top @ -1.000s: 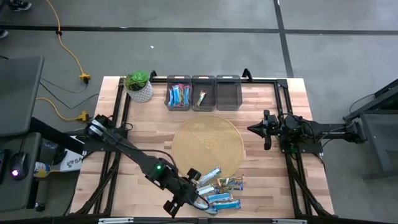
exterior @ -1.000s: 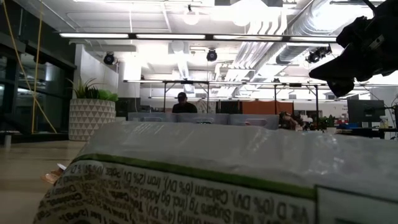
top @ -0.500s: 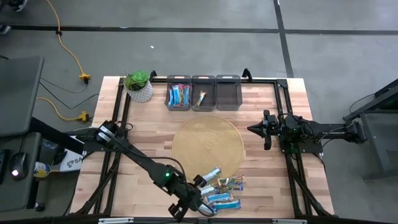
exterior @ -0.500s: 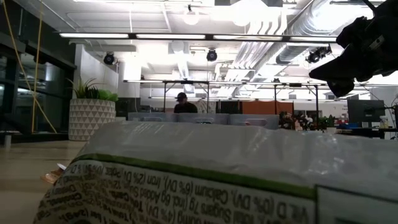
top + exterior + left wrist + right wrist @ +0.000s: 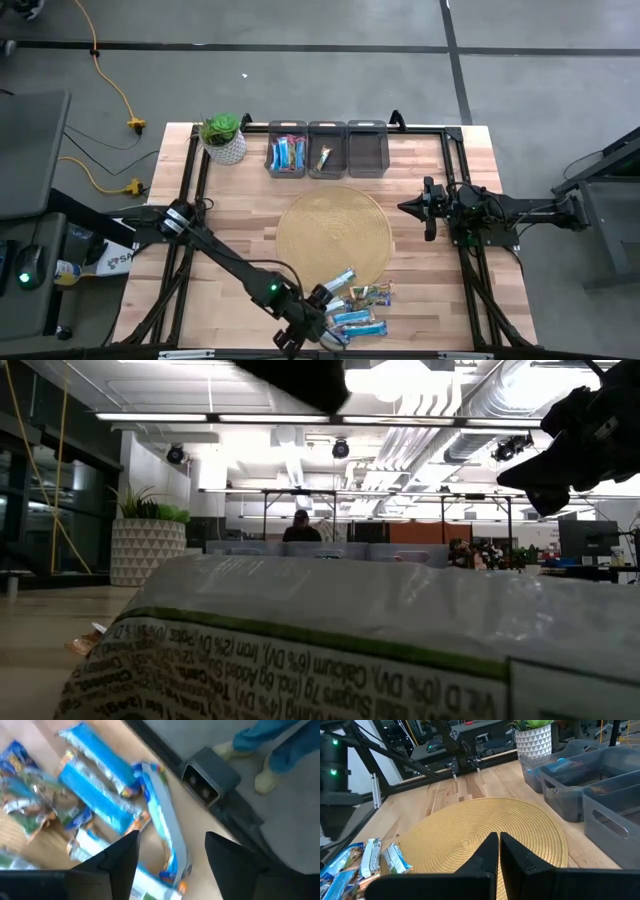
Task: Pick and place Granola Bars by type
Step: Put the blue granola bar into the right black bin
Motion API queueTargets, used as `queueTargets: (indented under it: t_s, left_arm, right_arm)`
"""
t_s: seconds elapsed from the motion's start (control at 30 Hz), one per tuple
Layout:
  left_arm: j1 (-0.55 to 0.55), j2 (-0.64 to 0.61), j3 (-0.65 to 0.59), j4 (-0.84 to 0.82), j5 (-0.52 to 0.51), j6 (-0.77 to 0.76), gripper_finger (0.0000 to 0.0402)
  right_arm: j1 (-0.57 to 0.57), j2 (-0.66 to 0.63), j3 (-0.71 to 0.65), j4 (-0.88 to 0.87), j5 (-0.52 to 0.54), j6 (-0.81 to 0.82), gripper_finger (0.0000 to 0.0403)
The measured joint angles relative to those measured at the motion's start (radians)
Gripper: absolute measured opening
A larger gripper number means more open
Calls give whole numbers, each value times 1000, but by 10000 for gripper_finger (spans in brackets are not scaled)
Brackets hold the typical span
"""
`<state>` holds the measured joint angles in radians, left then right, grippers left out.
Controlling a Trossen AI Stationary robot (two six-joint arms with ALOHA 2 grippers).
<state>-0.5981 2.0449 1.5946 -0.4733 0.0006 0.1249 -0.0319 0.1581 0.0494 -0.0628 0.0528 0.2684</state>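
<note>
Several granola bars (image 5: pixel 355 305) lie heaped near the table's front edge, most blue-and-white, a few greenish-gold. My left gripper (image 5: pixel 312 326) hangs over the heap's near left end, open and tipped down. In the left wrist view its fingers (image 5: pixel 120 857) stand on either side of one blue-and-white bar (image 5: pixel 167 832) that lies flat by the table's edge; I see no touch. More blue bars (image 5: pixel 97 780) lie beyond it. The left bin (image 5: pixel 287 152) holds blue and red bars, the middle bin (image 5: pixel 327 152) one bar. My right gripper (image 5: pixel 428 209) waits shut at the right.
A round woven mat (image 5: pixel 335 235) covers the table's middle. A third bin (image 5: pixel 367 152) and a potted plant (image 5: pixel 222 138) stand at the back. A printed wrapper (image 5: pixel 300 650) fills the low view. A small camera box (image 5: pixel 205 782) sits at the front edge; a person's legs (image 5: pixel 280 750) are beyond it.
My left gripper has come down and moved toward the table's right edge, closer to the heap of bars. A dark part of the left arm now shows at the top of the low view. The bars have not moved.
</note>
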Motion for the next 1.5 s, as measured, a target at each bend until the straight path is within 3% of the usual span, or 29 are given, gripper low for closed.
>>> queueTargets:
  t_s: [0.6,1.5]
  left_arm:
    - [-6,75,-1,79,-12,-25,229]
    - [-4,151,-1,67,-36,-43,229]
  right_arm:
    - [0,-2,0,-3,0,0,0]
    - [0,19,2,-1,0,0,0]
